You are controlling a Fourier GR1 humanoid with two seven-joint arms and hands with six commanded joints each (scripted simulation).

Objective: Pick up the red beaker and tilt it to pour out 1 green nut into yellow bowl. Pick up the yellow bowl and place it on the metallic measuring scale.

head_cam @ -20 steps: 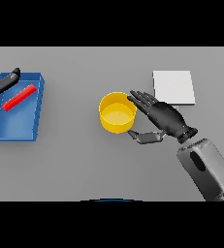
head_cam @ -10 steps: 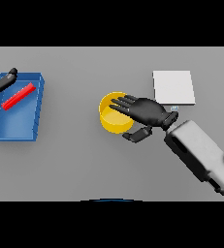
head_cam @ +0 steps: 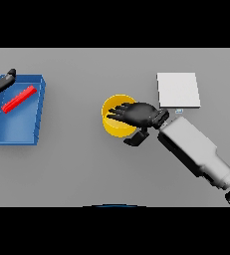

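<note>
The yellow bowl (head_cam: 114, 122) stands near the middle of the table. My right hand (head_cam: 140, 114) lies over its right half, with straight fingers reaching across the opening and the thumb (head_cam: 134, 140) outside the near wall, so it is open. The bowl is empty. A red elongated object (head_cam: 18, 99), the only red thing in view, lies slanted in the blue tray (head_cam: 17, 135) at the far left. My left hand (head_cam: 0, 83) hovers open at the tray's far left corner. The pale square scale (head_cam: 178, 89) sits at the back right.
My right forearm (head_cam: 193, 152) stretches from the lower right towards the bowl and passes just in front of the scale's near edge. The blue tray has raised walls.
My right hand has slid left from beside the bowl to over its right half, and the forearm has come further in. The left hand has drifted slightly up and left.
</note>
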